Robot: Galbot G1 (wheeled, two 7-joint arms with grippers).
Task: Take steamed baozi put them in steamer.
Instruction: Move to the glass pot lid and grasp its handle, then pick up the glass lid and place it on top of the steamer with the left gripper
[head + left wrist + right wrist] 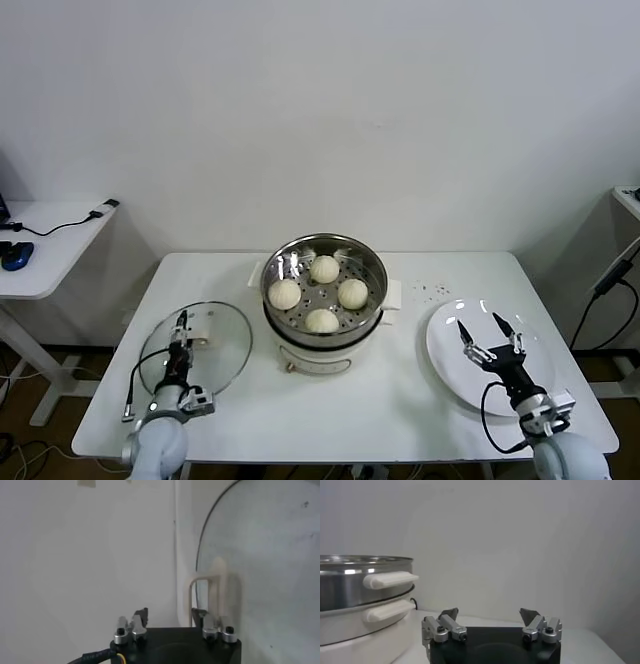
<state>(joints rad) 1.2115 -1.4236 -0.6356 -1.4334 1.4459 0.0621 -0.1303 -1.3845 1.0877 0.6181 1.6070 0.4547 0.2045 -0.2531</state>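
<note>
All four baozi (319, 294) already sit on the perforated tray inside the steamer (372, 268), ahead of both pincers at the table's centre. The left gripper (181, 335) hangs over the glass lid (222, 352), straddling its cream handle (216, 587); its jaws appear open, with the handle near one finger, but contact cannot be confirmed. The hazard: a partial, off-centre grip would let the lid tilt or slip on lifting, and it lies close to the table's left edge (120, 370), so a slide outward could drop it. The right gripper (490, 335), jaws wide and empty, hovers above the white plate (445, 350). Open tabletop lies between lid and steamer, giving room to carry the lid across; the steamer's side handle (390, 580) projects toward the right gripper's side.
</note>
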